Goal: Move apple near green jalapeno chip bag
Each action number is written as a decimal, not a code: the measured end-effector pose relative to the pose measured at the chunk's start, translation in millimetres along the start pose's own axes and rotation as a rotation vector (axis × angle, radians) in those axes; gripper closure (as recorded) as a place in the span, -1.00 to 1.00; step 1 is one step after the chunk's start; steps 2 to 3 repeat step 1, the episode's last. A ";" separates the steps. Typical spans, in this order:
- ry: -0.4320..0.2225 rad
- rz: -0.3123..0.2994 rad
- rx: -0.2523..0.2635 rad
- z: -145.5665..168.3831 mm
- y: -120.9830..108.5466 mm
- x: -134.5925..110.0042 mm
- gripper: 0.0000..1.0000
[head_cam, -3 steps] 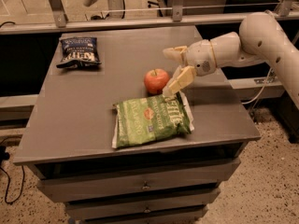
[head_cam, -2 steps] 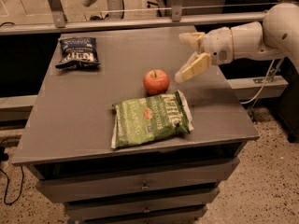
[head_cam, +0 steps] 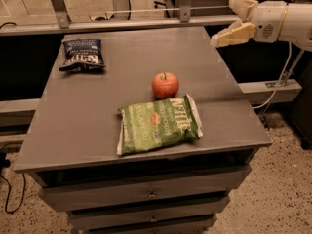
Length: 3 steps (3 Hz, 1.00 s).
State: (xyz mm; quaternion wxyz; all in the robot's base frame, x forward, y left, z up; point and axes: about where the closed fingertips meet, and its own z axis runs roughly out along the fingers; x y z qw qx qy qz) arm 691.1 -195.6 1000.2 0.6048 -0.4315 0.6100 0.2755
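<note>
Retracted past the surface's (head_cam: 122, 52) right edge, claw (head_cam: 223, 22) open and empty; apple (head_cam: 165, 85) sits just beside green jalapeno chip bag (head_cam: 158, 123), task seemingly done.

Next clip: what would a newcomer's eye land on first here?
The red apple sits in the middle of the table, just behind the big green jalapeno chip bag lying near the front edge. The pale pincer hangs open and empty above the far right corner. A dark blue chip bag lies at the far left.
</note>
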 end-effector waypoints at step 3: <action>0.000 0.000 0.000 0.1 0.0 0.0 -1.00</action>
